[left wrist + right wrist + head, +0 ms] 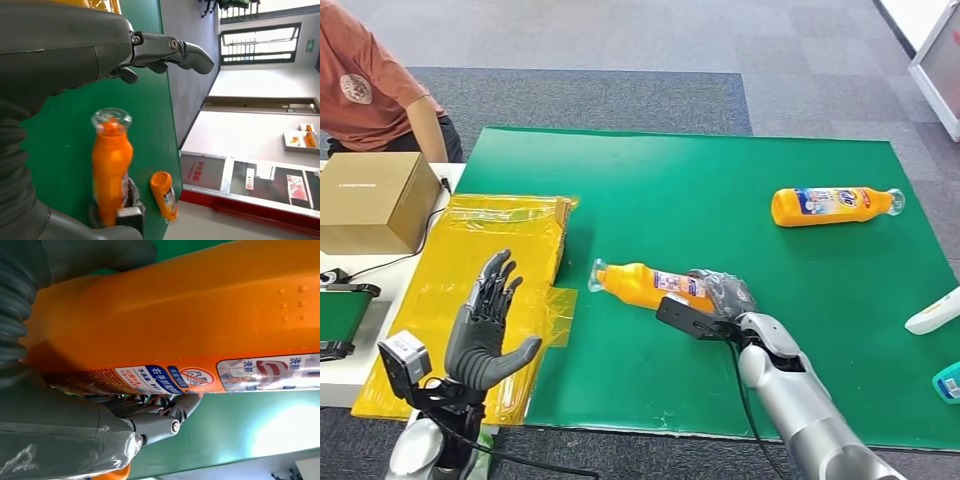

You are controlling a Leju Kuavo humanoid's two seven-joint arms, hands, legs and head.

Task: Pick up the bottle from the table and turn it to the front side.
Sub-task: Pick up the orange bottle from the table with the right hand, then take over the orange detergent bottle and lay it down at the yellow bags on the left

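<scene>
While clasped near its base by the right hand (724, 296), fingers (177, 412) clamped around it, orange bottle (652, 285) lying across green surface (712, 190); left hand (487, 325) idle, fingers apart; likely hazard: glossy body slipping during rotation.

- This looks like a test room in an office building, where people try out robots
- The floor (637, 40) is grey carpet squares, like in an office, at the top of the head view
- A low table with a green mat (712, 180) fills the middle
- A person (373, 90) sits at the upper left by a brown cardboard box (369, 200)
- Black cables (403, 255) run across a white table (343, 375) at the left edge
- The left wrist view shows big windows (260, 45) and wall posters (298, 187)
</scene>
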